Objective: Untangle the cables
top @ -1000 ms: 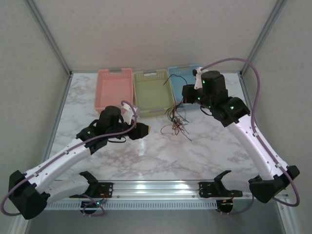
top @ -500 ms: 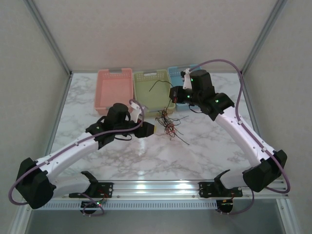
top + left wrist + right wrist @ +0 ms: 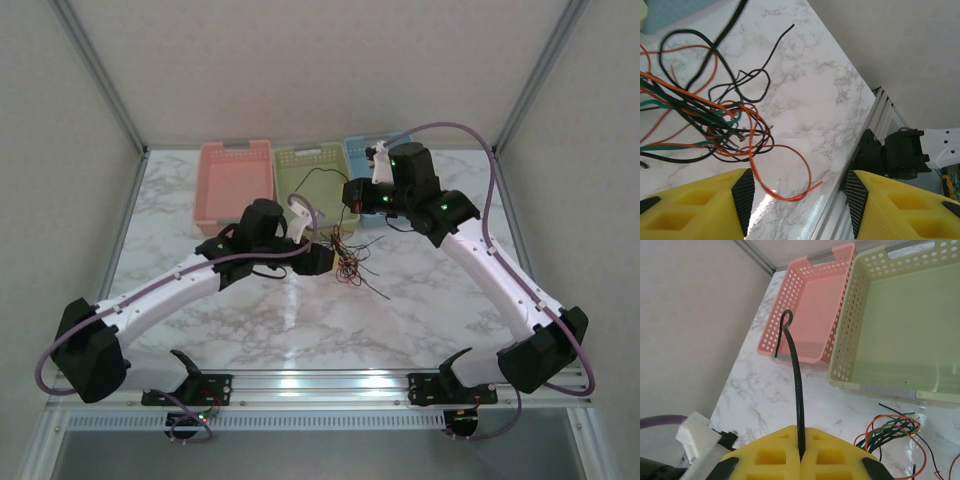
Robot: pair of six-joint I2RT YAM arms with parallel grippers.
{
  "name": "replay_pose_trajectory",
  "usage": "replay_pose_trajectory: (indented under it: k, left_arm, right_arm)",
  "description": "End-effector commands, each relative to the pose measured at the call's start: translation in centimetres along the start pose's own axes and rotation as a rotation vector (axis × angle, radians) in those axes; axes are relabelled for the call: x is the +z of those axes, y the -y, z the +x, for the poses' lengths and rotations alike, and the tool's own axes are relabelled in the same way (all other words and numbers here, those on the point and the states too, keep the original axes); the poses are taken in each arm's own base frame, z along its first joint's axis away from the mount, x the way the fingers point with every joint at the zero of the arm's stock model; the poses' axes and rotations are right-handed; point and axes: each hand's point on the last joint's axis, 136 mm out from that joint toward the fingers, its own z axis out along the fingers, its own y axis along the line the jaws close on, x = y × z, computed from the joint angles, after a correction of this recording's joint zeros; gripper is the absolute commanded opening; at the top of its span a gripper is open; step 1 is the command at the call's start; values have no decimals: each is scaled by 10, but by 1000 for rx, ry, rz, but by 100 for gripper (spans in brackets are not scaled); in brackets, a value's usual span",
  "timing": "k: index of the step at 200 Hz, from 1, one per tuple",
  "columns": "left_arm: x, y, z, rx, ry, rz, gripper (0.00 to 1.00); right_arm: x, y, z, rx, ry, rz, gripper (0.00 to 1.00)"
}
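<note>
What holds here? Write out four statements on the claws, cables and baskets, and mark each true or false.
1. The right claw is shut on a black cable. True.
2. The left claw is clamped on an orange cable. False: its jaws stand open and grip nothing.
3. The green basket sits between the pink basket and the blue basket. True.
4. The tangle of cables lies inside the pink basket. False: it lies on the table, in front of the green basket.
</note>
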Motion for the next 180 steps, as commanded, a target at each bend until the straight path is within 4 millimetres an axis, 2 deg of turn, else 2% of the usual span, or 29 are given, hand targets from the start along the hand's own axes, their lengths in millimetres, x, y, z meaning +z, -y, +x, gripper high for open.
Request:
replay_pose_trajectory:
  k: [1,7,22,61,96,180]
  left_arm:
    - [3,16,-12,-11,50,50,54]
    - [4,14,-14,-29,65,42,54]
    - [10,8,-20,-88,103,17,62]
    - [28,1,-22,-132,127,-65,58]
    - [30,-22,-22,-163,148,-180,56]
    - [37,-17,-37,-205,215,-163,49]
  right_arm:
    - [-3,-13,-11,1,22,-45,0]
    - [-4,-13,-11,3,21,-45,0]
    - [-3,-12,-10,14,19,-47,0]
    - [-5,-16,-11,31,31,-67,0]
    - [-9,-18,-13,28,35,-67,0]
    - [-7,-15,-8,36,29,-60,0]
